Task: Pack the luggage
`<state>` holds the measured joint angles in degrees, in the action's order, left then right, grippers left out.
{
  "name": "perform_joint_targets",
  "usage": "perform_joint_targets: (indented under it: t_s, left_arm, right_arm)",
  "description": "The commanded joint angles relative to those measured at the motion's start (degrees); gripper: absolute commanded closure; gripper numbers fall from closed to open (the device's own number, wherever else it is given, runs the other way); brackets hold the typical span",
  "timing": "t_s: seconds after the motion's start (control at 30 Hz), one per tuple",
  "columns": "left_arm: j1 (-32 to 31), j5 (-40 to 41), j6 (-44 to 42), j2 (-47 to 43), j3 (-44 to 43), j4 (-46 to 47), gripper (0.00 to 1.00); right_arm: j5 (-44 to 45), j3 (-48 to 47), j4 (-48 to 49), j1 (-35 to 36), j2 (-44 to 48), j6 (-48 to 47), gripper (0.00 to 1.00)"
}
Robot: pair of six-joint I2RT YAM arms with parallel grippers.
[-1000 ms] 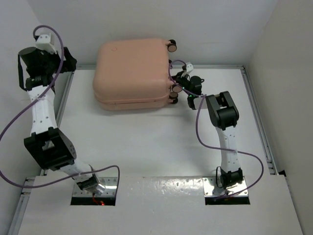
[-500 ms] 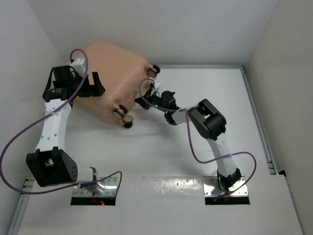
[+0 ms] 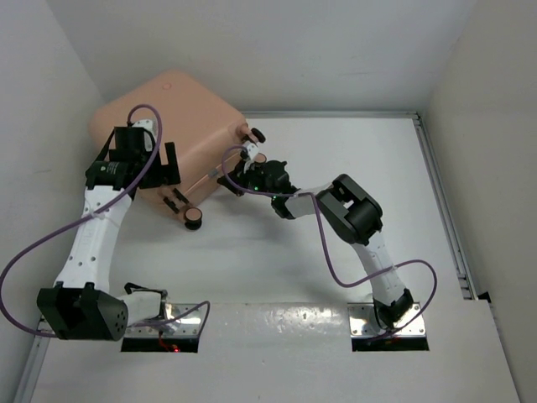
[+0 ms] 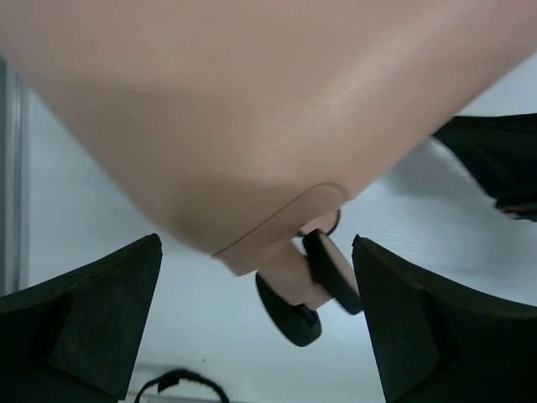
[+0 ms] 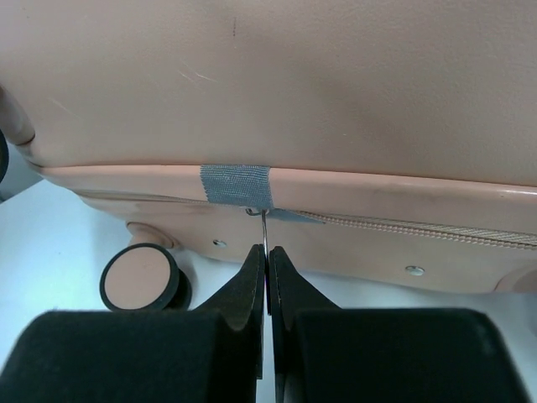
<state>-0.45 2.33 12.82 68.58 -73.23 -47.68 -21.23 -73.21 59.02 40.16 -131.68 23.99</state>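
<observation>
The peach-pink luggage [image 3: 180, 113] lies closed at the far left, turned at an angle against the left wall, its wheels [image 3: 194, 219] toward the table's middle. My left gripper [image 3: 162, 175] is open, its fingers [image 4: 92, 315] on either side of the shell's lower corner and a wheel [image 4: 315, 285] without gripping. My right gripper [image 3: 237, 178] is shut on the thin metal zipper pull [image 5: 265, 239], which hangs below a strip of grey tape [image 5: 237, 185] on the zipper seam [image 5: 419, 228]. Another wheel [image 5: 139, 278] shows at the left of the right wrist view.
White walls enclose the table on the left, back and right. A metal rail [image 3: 440, 214] runs along the right edge. Both arms' purple cables [image 3: 336, 269] loop over the near half of the table.
The luggage has slid and turned further left toward the wall. My right gripper moved left with it, holding the zipper pull. My left gripper has come down over the near corner by the wheel.
</observation>
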Motion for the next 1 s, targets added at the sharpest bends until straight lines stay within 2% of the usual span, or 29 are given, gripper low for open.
perform_joint_targets:
  t_s: [0.0, 0.27, 0.6, 0.97]
  left_arm:
    - [-1.04, 10.06, 2.47, 0.07, 1.42, -5.57, 0.00]
    - [-1.05, 5.23, 5.90, -0.29, 9.86, -6.28, 0.00]
    - [-1.57, 3.83, 6.43, 5.60, 6.17, -3.21, 0.01]
    - [-1.57, 3.82, 6.43, 6.13, 6.17, -2.07, 0.03]
  right_arm:
    - [6.29, -2.64, 1.62, -0.79, 0.63, -2.63, 1.00]
    - [8.14, -1.76, 0.39, -0.88, 1.51, -5.79, 1.00]
    - [8.93, -7.73, -4.71, 0.27, -0.77, -6.06, 1.00]
    - [8.75, -12.83, -7.61, 1.15, -3.15, -3.69, 0.98]
